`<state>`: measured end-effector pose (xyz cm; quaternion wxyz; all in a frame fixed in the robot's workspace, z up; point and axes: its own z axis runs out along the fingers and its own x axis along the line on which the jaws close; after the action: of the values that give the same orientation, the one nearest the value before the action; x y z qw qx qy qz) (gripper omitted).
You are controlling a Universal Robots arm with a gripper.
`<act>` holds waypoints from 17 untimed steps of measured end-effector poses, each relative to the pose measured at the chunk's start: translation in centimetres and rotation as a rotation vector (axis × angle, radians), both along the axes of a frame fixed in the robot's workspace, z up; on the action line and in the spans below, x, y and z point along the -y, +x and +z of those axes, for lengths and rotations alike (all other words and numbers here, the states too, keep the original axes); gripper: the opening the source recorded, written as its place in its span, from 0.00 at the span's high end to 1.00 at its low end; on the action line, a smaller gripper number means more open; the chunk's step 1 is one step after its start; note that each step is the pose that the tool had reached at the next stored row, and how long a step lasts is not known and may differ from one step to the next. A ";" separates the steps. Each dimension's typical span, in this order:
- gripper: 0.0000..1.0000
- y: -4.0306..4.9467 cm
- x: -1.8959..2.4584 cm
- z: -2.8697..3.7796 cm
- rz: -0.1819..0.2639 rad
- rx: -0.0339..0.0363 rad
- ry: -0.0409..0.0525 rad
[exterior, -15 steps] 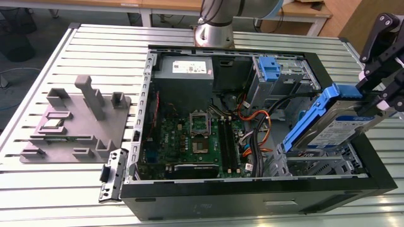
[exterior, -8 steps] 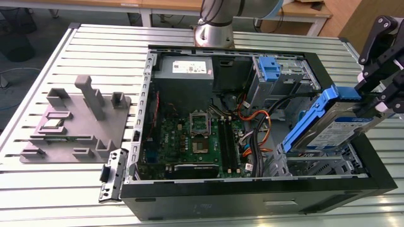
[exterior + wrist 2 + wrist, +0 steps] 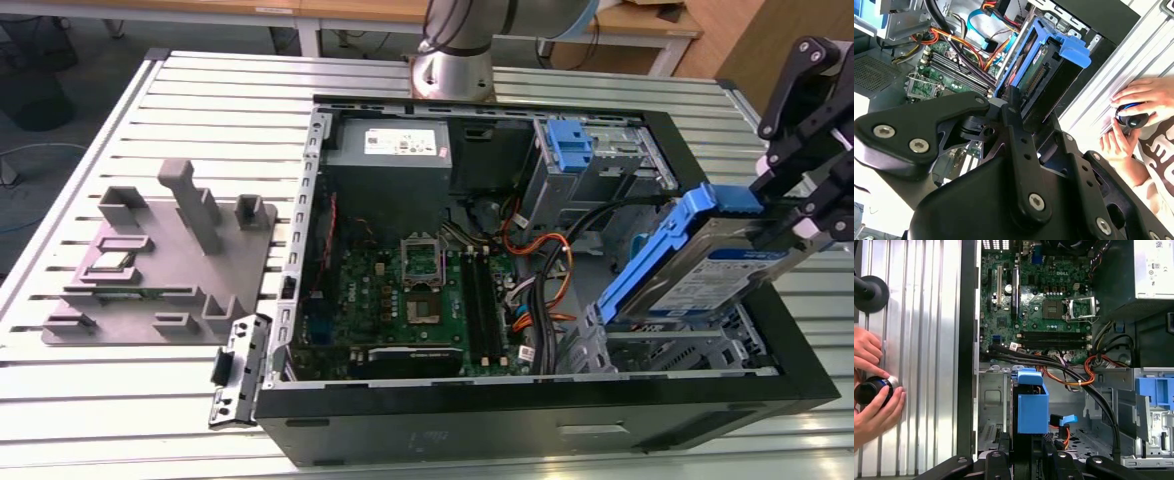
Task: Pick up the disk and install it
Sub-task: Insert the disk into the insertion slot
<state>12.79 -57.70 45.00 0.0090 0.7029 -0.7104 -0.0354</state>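
In the exterior view the disk (image 3: 694, 272), a silver drive with a blue-and-white label and blue rails, hangs tilted over the metal drive cage (image 3: 681, 345) at the right front corner of the open computer case (image 3: 534, 410). My gripper (image 3: 790, 232) is shut on the disk's upper end, reaching in from the exterior view's right. The first wrist view looks down the disk's blue rail end (image 3: 1032, 407) between my fingers (image 3: 999, 462), with the cage floor underneath. In the second wrist view the disk (image 3: 1040, 65) points toward the case wall, its connector edge showing.
Inside the case are a motherboard (image 3: 414, 290), orange and black cables (image 3: 547, 255), a grey power-supply box (image 3: 387, 145) and a blue latch (image 3: 570, 150). A grey fixture (image 3: 160, 260) stands on the slatted table. A person's hands (image 3: 874, 390) rest beside the case.
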 end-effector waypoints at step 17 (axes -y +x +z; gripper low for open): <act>0.65 0.00 0.00 -1.44 0.000 0.0000 -0.0002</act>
<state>12.79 -57.70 43.56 0.0091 0.7029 -0.7104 -0.0353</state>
